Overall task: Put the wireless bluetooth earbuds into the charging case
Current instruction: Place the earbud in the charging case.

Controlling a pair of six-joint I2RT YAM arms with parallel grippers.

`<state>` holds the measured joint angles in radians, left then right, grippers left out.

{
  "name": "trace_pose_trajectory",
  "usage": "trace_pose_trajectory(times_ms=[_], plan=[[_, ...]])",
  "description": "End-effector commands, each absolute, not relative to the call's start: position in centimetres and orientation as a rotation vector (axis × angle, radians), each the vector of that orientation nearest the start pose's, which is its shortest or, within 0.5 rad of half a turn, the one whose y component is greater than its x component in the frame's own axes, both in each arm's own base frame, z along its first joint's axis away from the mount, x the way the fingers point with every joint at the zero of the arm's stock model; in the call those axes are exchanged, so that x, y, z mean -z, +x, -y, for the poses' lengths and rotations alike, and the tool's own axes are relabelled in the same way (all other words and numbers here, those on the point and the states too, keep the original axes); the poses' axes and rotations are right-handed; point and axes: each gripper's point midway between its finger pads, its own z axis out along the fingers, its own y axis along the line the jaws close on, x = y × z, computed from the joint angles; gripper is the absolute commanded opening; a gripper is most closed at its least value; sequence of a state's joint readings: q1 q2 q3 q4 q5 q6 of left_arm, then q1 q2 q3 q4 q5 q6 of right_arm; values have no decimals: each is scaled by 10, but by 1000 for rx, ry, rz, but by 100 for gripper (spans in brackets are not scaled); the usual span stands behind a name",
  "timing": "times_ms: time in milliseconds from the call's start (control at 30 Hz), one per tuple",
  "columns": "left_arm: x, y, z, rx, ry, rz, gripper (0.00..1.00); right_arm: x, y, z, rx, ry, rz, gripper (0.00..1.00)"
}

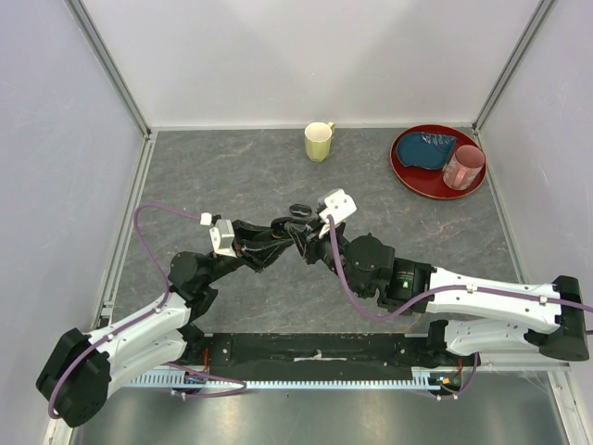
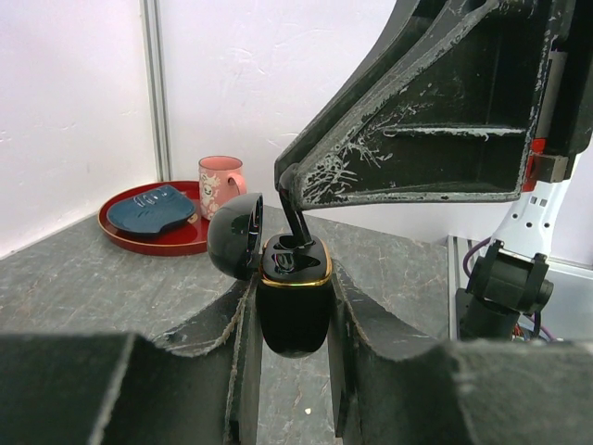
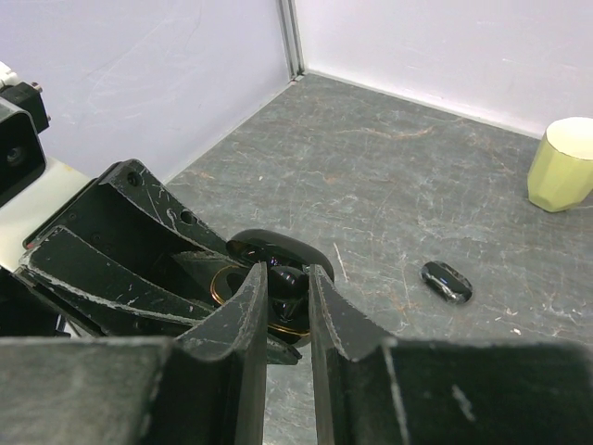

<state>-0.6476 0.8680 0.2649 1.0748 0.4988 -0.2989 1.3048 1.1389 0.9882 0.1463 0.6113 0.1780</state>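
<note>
Charging case (image 2: 295,278) was a glossy black pebble-shaped box with a thin gold rim round the opening. Its domed lid (image 2: 232,236) was flipped open to one side. Left claw (image 2: 293,320) was clenched on the case body, with scuffed black fingers on both flanks holding the case upright and off the table (image 3: 389,185). The table was a grey slab, stone-look and veined. Right claw (image 3: 288,289) was pinched on the first earbud (image 3: 285,278), a small shiny black rounded bit sitting right at the case mouth. From the left wrist view a dark stem reached down into one well, though how deep it sat couldn't be told. The right claw's scratched finger hung directly over the case and blocked only a little of the opening in that view. Another object lay loose on the table, a black oval bit well apart from both claws and nearer the pale yellow mug (image 3: 564,163). Further off sat a round red plate (image 2: 162,243) with a dark blue dish (image 2: 148,209) and a pink mug (image 2: 220,184) on it. White panel walls ran round the back and sides.
</note>
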Motion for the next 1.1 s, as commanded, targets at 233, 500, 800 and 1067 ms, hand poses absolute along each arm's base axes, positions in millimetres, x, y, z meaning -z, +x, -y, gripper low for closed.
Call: trace_pose_trajectory(times_ms=[233,500,800,1067], plan=[[-317,182,251,1096,618,-960,2,-337,194,-342,-605,-437,-1523,0],[-317,183,251,1096,614,-960,2,-330,191,-346,-600,-474,-1523,0],[-321,182,249,1091,606,-949,2,-325,189,-341,-554,-497,-1515,0],[-318,172,250,1105,648,-926,2,-338,193,-335,-541,-457,-1486,0]])
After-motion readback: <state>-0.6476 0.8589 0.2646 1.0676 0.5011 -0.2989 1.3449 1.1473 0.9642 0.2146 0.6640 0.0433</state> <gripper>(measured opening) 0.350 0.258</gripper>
